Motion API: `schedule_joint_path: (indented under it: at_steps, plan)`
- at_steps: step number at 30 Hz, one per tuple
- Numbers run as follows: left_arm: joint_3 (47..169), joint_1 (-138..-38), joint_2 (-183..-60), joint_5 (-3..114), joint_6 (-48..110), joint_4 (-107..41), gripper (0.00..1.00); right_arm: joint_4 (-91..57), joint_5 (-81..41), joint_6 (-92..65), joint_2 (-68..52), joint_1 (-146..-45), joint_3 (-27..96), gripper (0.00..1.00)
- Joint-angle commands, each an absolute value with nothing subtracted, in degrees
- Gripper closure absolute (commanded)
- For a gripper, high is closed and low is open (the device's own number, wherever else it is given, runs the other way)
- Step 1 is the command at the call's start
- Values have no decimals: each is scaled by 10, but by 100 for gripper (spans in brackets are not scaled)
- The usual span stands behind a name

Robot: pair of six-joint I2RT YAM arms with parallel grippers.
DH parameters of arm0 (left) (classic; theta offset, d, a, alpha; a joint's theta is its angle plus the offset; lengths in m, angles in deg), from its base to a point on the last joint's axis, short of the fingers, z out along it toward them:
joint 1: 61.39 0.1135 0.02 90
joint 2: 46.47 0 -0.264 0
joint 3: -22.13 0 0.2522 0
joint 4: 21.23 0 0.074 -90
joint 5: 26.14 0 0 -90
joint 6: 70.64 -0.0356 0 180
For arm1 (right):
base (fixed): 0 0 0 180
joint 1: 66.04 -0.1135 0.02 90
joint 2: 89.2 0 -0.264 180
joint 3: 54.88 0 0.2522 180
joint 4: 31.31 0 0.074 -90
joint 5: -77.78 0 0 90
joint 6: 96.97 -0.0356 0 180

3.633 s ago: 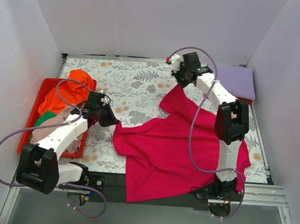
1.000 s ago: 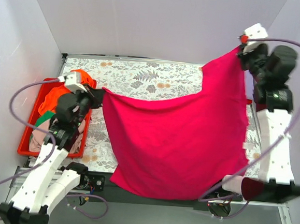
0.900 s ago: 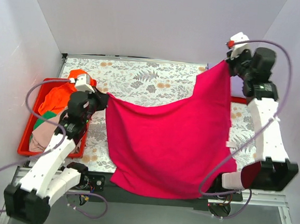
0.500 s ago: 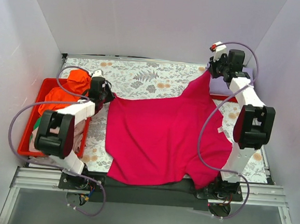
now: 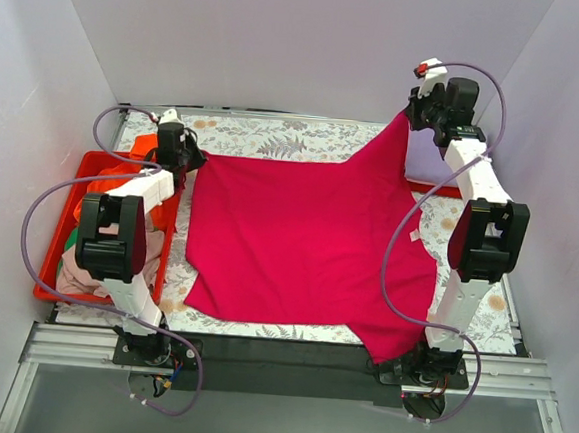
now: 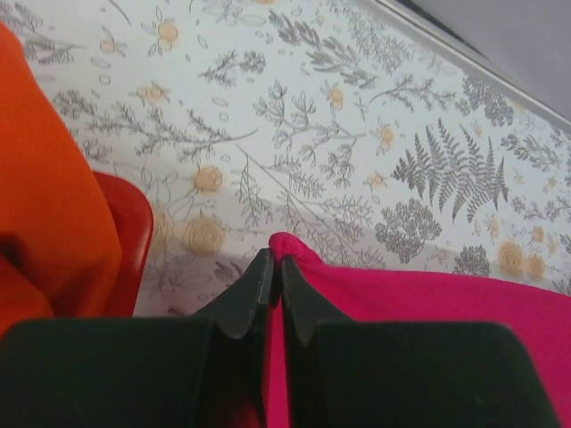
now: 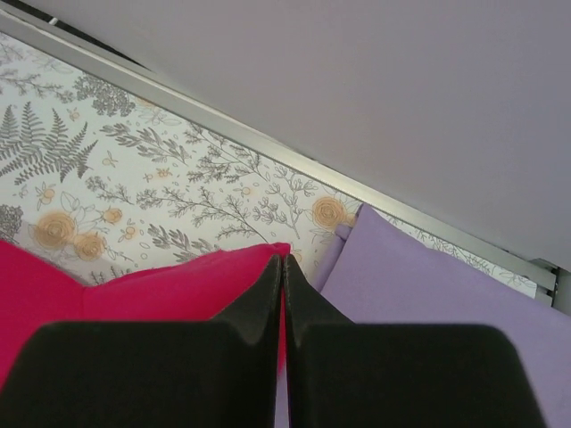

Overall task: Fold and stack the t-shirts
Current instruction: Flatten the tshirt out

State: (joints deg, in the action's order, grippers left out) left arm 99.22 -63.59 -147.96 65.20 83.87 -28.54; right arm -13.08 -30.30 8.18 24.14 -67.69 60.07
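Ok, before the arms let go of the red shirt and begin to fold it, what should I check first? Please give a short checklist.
1. The left gripper is shut on a far corner of the crimson shirt: ok.
2. The right gripper is shut on the other far corner: ok.
3. Far edge straight: not ok, it peaks toward the right gripper.
4. Cloth apart from the red tray: ok.
5. Cloth apart from the lavender shirt: cannot tell.

My left gripper (image 5: 185,158) and right gripper (image 5: 414,112) pinch two far corners of the crimson-red t-shirt (image 5: 308,238), spread across the floral table (image 5: 276,135).
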Motion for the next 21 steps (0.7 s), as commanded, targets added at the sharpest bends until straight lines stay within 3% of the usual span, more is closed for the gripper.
schedule_joint_path:
  at_steps: [1,21]
  plan:
    - [1022,-623,-1495,644,819,-280,100,-168,-317,49,246,-676,641,99]
    - [1123,-585,-1604,665,796,-317,100,-169,-355,2,346,-688,712,99]
